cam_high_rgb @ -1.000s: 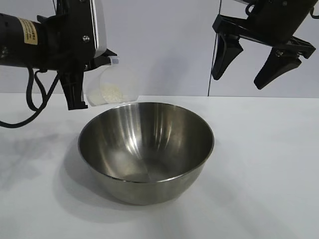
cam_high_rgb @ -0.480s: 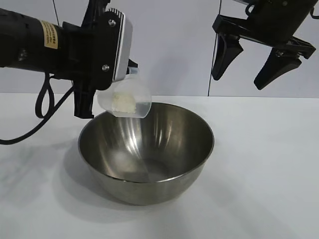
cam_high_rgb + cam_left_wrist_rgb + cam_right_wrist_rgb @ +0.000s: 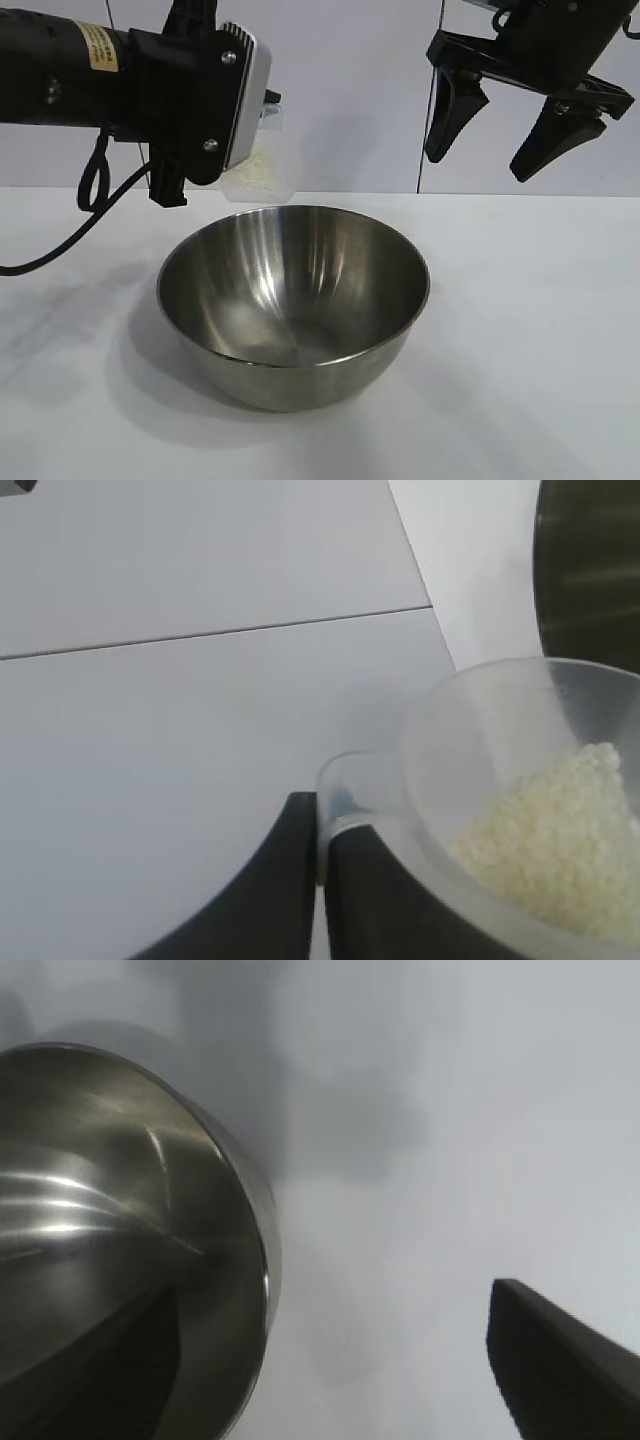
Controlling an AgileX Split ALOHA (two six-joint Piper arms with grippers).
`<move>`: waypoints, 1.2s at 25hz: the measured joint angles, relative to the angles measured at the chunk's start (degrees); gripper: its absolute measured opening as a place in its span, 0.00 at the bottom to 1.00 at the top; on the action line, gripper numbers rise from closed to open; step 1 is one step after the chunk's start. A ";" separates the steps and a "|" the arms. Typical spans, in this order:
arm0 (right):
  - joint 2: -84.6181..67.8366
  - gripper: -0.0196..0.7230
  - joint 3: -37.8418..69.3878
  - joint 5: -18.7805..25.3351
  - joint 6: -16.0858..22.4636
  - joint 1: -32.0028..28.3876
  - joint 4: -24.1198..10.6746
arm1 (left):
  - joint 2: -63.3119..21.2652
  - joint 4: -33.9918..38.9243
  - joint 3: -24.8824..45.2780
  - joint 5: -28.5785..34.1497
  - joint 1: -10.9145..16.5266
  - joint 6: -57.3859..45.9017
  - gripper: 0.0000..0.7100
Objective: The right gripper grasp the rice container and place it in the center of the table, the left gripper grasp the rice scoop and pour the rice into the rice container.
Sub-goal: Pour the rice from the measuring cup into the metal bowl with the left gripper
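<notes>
The left gripper [image 3: 262, 125] has its jaws clamped on the rice scoop [image 3: 262, 168], holding rice [image 3: 257, 172] above the rice container's [image 3: 293, 300] rim on the desk [image 3: 540, 340]. The right gripper [image 3: 512, 125] hangs open, holding nothing.

The rice container [image 3: 293, 300] stands in the middle of the bench [image 3: 540, 340] and is the only thing resting on it; its wide mouth is open to the top. Over its rear left rim hangs the left gripper [image 3: 250, 150], closed on the handle of the rice scoop [image 3: 262, 165], so this corner is blocked, with only a small gap between scoop and rim. The right gripper [image 3: 505, 125] hangs high over the right rear, its fingers spread wide, well apart from the container. Between the two grippers there is free air above the container. The bench in front, left and right of the container is bare.
</notes>
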 joint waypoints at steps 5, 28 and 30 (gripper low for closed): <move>0.00 0.80 0.00 0.12 0.00 0.00 0.05 | 0.00 4.57 -0.11 -0.12 0.00 2.55 0.01; 0.00 0.80 0.00 0.24 0.00 0.00 0.17 | 0.62 22.50 -4.69 0.36 0.00 6.39 0.01; 0.00 0.80 0.00 0.24 -0.15 0.00 0.17 | 0.62 23.60 -4.75 0.82 0.00 6.44 0.01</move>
